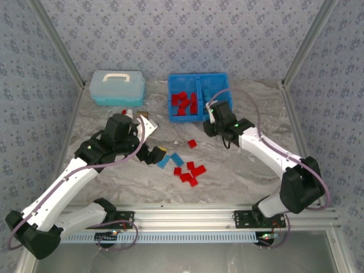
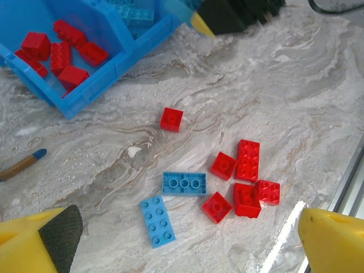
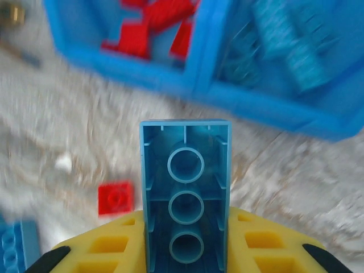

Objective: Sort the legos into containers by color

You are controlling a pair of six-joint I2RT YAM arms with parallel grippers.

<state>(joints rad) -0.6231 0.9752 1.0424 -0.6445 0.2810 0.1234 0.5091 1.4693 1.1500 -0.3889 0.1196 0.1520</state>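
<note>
Two light-blue rectangular plastic bricks [image 2: 157,220] lie nearest me on the grey marbled bench [image 2: 296,91], just beside a cluster of five small red plastic bricks [image 2: 248,161]. The left end effector [image 2: 187,250] hangs over them with its yellow fingers [image 2: 333,239] spread as wide as they go, holding nothing. My worry here is that several red ones touch, so closing on one may catch or shove its neighbour. One blue brick also lies hollow side up, which I judge gives a poorer grip. A single red square brick [image 2: 171,119] sits apart, farther out.

Beyond that, the right end effector [image 3: 185,250] is clamped on a long light-blue plastic brick [image 3: 185,182], gripped at its lower end with most of its length sticking out past the fingers. It is held above the bench, just short of the bright blue two-compartment plastic bin [image 3: 267,108]. Held so, it may pivot or slip. It also points close to the central divider [image 3: 207,51]. Let go early, it lands on the bench or among the red bricks in the left compartment [image 3: 153,28], not with the blue bricks in the right compartment [image 3: 284,40]. That view is blurred, so I can't judge clearance over the wall.

Farthest back stands a pale-blue lidded plastic case with a white handle [image 1: 116,88]. No brand, label or writing is readable anywhere.
</note>
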